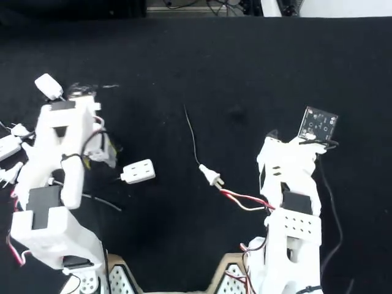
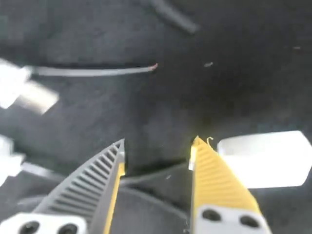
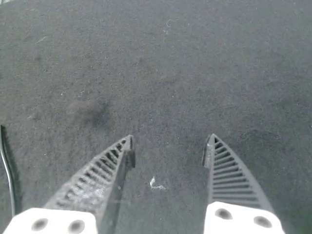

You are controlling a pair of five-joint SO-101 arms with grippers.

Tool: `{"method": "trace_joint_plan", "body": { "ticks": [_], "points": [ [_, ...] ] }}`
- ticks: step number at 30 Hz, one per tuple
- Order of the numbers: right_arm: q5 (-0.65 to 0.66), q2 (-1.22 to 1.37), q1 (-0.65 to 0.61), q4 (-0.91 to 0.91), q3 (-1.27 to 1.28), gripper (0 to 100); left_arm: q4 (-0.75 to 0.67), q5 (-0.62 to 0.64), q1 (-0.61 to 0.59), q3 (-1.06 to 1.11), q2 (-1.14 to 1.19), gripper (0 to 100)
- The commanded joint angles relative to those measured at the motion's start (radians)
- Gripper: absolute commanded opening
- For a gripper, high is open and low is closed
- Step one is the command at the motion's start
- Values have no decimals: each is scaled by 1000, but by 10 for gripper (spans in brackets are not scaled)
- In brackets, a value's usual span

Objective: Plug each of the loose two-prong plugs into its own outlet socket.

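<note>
Where black felt (image 1: 245, 73) lies (lint-flecked), plug (image 1: 212, 177), outlet socket (image 1: 138, 171) apart

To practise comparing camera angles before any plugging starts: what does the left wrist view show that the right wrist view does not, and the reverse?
Left wrist view: a white outlet socket beside the left claw, a thin grey cable with a reddish tip, and blurred white plug parts. Right wrist view: a thin dark cord at the frame's edge and a small white fleck by the right claw. Shared: black table cloth and an open claw holding nothing.
</note>
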Motion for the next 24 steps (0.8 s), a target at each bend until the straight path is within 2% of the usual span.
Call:
{"method": "trace_joint_plan", "body": {
  "ticks": [1, 3, 7, 10, 19, 24],
  "points": [
    [2, -33, -11, -28, -13, 223, 110, 2, -56, -113, -9, 220],
    [2, -33, -11, -28, -13, 223, 97, 3, -42, -99, -8, 220],
    [2, -33, -11, -28, -13, 223, -57, 8, 53, 38, -9, 220],
    [2, -33, -11, -29, -15, 224, -115, 9, 116, 96, -9, 220],
    [2, -33, -11, -29, -15, 224, -166, 9, 131, 96, -14, 220],
    [2, -33, -11, -29, -13, 224, -132, 5, 131, 142, -153, 220]
  ]
}}
